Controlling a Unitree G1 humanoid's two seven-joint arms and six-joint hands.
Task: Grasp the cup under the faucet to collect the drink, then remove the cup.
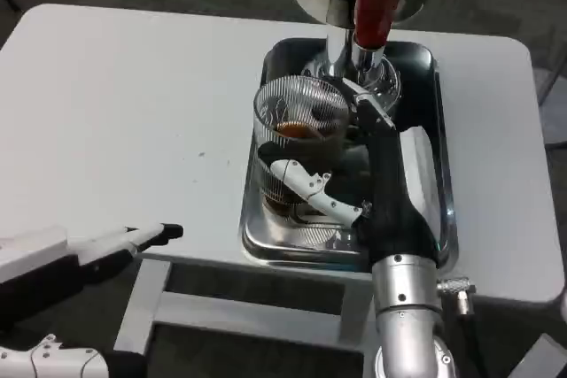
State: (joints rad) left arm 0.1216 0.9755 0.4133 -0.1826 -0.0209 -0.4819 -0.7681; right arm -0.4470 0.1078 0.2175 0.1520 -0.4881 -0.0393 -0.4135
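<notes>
Right hand fingers wrap ribbed cup | cup left of faucet, drink partly collected | removal remains | left hand idle, fingers extended, empty

Illumination was even, bright and overhead. The white table appeared evenly lit, with soft shadows. The metal tray showed specular glare along its rim and mirrored surrounding objects. Overall sharpness was moderate, with slight softness toward the frame edges.

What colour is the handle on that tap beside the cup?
Red; the faucet handle shows clearly in the head view.
</notes>
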